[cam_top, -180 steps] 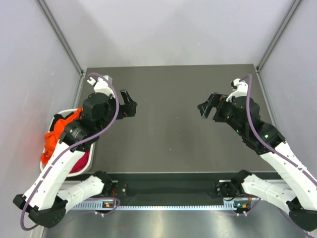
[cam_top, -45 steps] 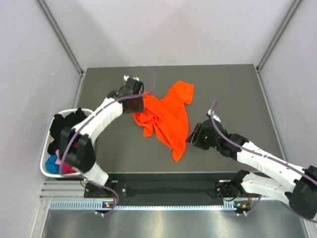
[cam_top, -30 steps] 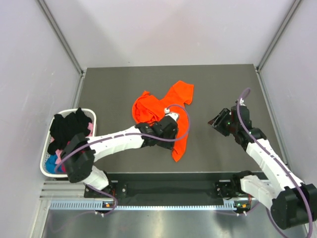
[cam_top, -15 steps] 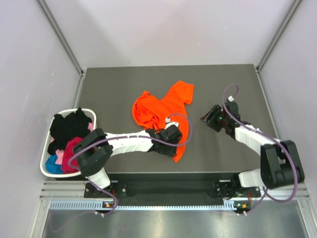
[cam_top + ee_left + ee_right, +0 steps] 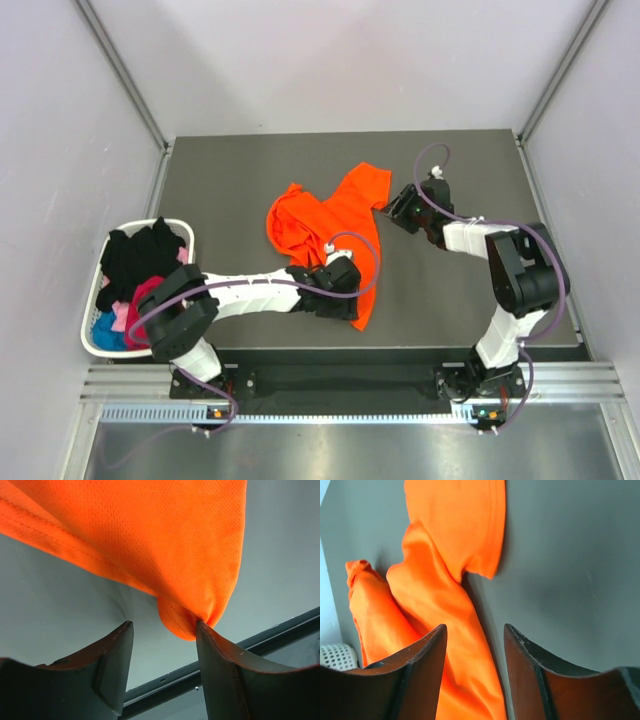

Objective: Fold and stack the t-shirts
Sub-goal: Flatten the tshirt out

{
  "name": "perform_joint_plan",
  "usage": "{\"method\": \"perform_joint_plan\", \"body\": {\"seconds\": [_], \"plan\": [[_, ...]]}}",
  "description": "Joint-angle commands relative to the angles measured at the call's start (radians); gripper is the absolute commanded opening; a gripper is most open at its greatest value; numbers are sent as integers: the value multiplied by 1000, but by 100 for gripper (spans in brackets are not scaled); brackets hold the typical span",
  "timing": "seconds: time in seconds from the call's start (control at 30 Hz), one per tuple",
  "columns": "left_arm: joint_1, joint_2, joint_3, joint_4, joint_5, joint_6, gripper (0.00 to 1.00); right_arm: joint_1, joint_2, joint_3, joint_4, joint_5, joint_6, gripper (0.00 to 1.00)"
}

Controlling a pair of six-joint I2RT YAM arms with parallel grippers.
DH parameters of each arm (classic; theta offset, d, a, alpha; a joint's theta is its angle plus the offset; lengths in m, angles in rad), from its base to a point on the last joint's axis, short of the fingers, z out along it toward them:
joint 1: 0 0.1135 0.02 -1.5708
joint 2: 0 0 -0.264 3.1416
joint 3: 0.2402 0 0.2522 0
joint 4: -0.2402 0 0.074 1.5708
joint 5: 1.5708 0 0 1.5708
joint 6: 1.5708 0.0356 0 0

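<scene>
Orange short-sleeved cloth t-shirt (image 5: 335, 215): lay crumpled at the middle of the dark grey surface (image 5: 460, 300)
Left tool (image 5: 164, 627): spread, holding nothing, shirt's near hem corner against one finger
Right tool (image 5: 475, 630): spread, just beside the shirt's far sleeve

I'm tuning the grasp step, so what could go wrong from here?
The left gripper is open with only a corner tip of the tee at one finger: closing may catch too little cloth and slip. The right gripper is open at the tee's edge, partly over table: it may grab nothing.
</scene>
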Motion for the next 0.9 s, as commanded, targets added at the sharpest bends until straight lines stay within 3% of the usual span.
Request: {"method": "perform_joint_plan", "body": {"seconds": [0.0, 0.53, 0.67, 0.7, 0.77, 0.8, 0.87], "plan": [[-7, -7, -15, 67, 37, -38, 58, 28, 69, 83, 68, 43, 7, 49], [-16, 116, 52, 89, 97, -56, 54, 32, 250, 230, 45, 128, -37, 45], [-16, 154, 97, 18, 45, -53, 41, 29, 273, 244, 38, 126, -37, 35], [-13, 154, 113, 1, 10, -50, 22, 28, 261, 244, 29, 126, -39, 28], [-11, 159, 149, -121, -53, -30, 7, 3, 232, 247, -17, 134, -42, 22], [-4, 167, 194, -185, -131, -19, 0, -12, 179, 253, -135, 178, -31, 14], [22, 159, 239, -329, -213, 4, 0, -65, 59, 216, -204, 189, -29, 5]]}}
